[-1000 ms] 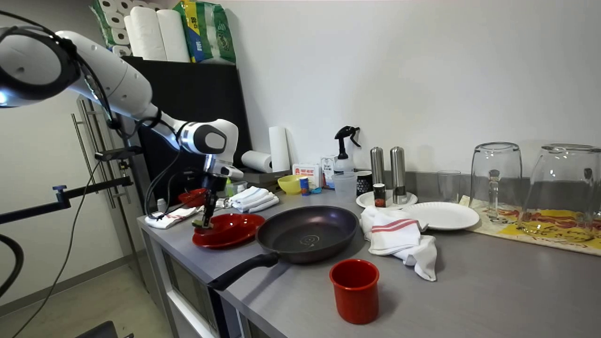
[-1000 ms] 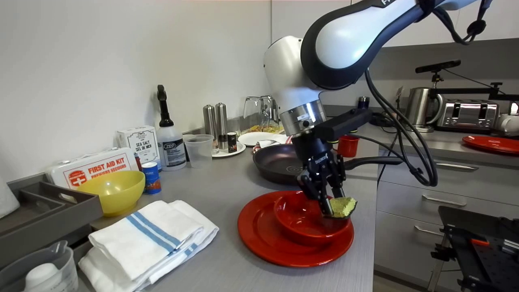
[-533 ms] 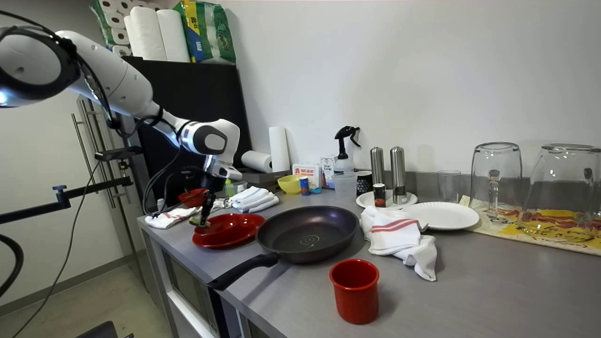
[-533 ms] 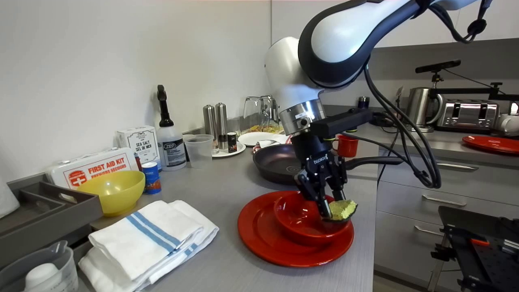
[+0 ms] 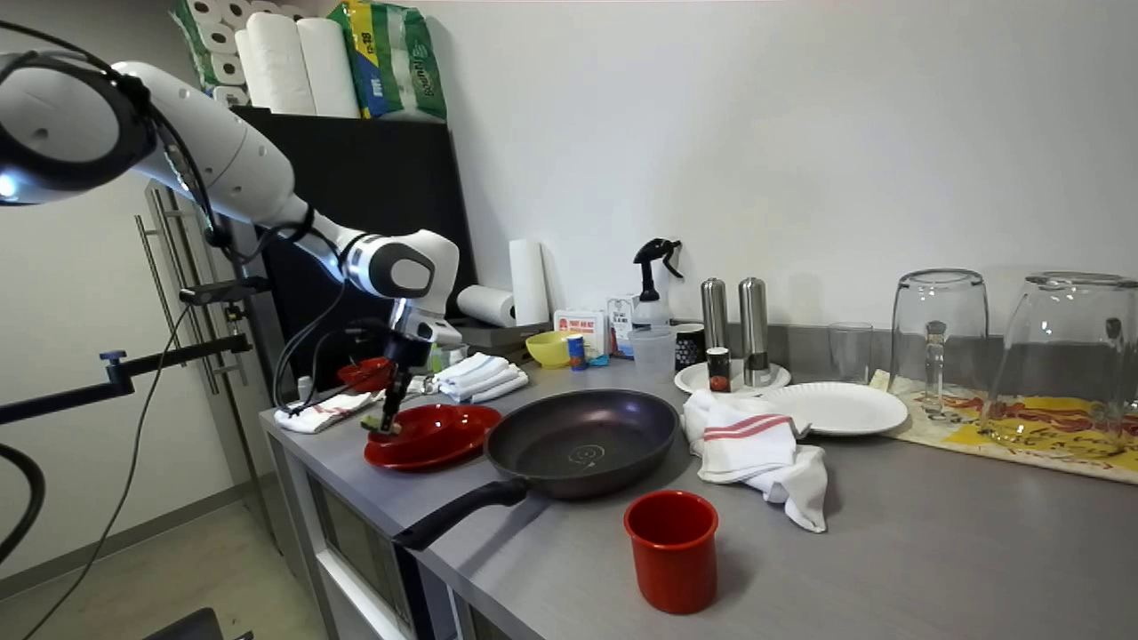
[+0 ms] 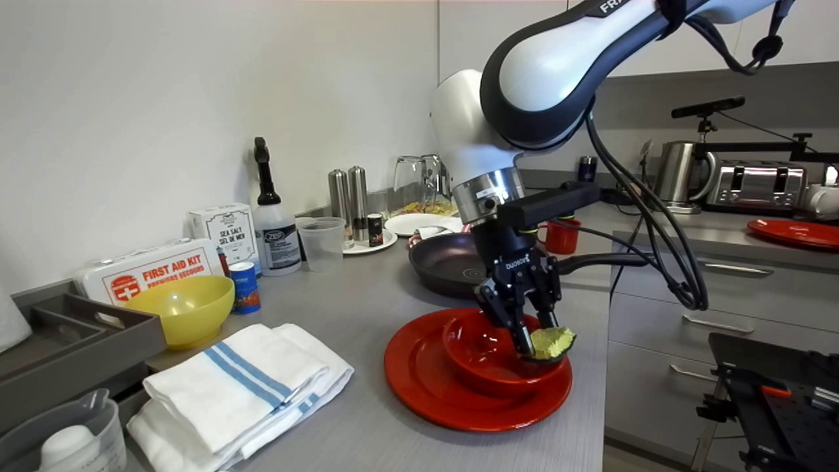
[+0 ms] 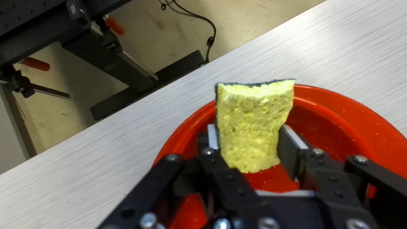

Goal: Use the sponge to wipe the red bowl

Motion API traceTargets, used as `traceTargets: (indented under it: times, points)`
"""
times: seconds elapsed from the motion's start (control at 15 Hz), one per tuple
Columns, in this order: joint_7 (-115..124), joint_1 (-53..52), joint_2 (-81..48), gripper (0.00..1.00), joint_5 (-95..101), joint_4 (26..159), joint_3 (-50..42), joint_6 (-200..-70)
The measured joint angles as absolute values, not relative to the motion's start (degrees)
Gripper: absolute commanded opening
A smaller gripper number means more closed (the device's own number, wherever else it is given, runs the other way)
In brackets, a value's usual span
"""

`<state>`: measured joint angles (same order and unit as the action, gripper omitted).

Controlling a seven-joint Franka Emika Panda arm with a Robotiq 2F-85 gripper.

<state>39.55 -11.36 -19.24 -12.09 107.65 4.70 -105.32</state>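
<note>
Gripped sponge (image 7: 254,127) over the rim of the red bowl (image 6: 485,380)

The end effector (image 6: 539,333) is closed on the sponge, one fingertip against each side, and leans slantwise down over the red bowl. The sponge is yellow with a dark layer, which shows along its underside in an exterior view. It sits at the bowl's rim, on the side toward the edge of the surface (image 6: 357,419); whether it touches the bowl cannot be told. In the wrist view its outer end reaches across the rim.

The red bowl stands upright on the red plate (image 6: 413,367), which lies flat near that same edge. Just beside the plate is the black pan (image 5: 582,444), its handle reaching past the edge. On the pan's far side, in an exterior view, lie a crumpled towel (image 5: 756,444) with red stripes and a white plate (image 5: 853,409); the cup (image 5: 673,551), also red, stands upright near the pan.

Along the wall are two steel mills (image 5: 753,329), a spray bottle (image 6: 278,242), a salt box (image 6: 226,229) and a first aid kit (image 6: 164,269), with the yellow bowl (image 6: 190,314) in front of the kit. Folded towels (image 6: 242,393) with blue stripes lie near the red plate. A kettle (image 6: 677,174) and a toaster (image 6: 757,187) stand in the background.
</note>
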Motion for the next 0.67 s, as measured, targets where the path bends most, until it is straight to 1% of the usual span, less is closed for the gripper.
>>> traceTargets:
  times: [0.4,0.67]
  points:
    - [38.6,-10.9,-20.3,0.23,-11.3,108.0,4.3,-105.2]
    - [33.2,-11.0,-20.4,0.23,-8.8,108.0,4.4,-104.5]
